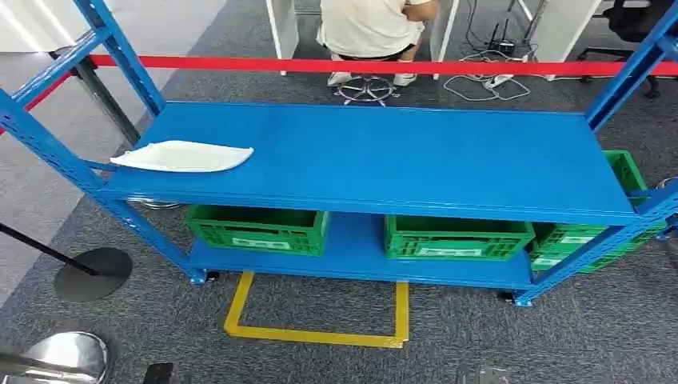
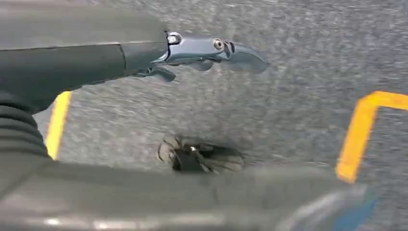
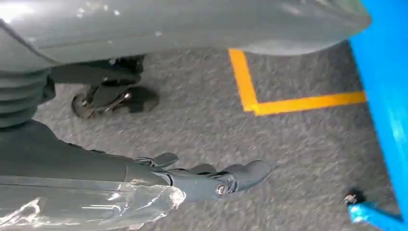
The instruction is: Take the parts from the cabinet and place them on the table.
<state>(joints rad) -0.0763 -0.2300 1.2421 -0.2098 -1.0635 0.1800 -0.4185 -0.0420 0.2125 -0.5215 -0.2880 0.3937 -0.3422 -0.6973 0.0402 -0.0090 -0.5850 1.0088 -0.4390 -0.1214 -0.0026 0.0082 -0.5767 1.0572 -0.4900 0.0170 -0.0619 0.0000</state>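
Here white part (image 1: 182, 156) overhangs the shelf (image 1: 384, 152) edge; both hands (image 2: 211, 50) (image 3: 216, 178) spread, holding nothing.

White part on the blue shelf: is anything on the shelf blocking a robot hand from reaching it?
Nothing visible does. The white part lies alone at the left end of the top blue shelf, near its front edge. The left robot hand and right robot hand hang over the carpet.

shelf (image 1: 384, 152): smooth painted metal | part (image 1: 182, 156): glossy white plastic | crates (image 1: 257, 227): green plastic | floor (image 1: 320, 356): rough carpet
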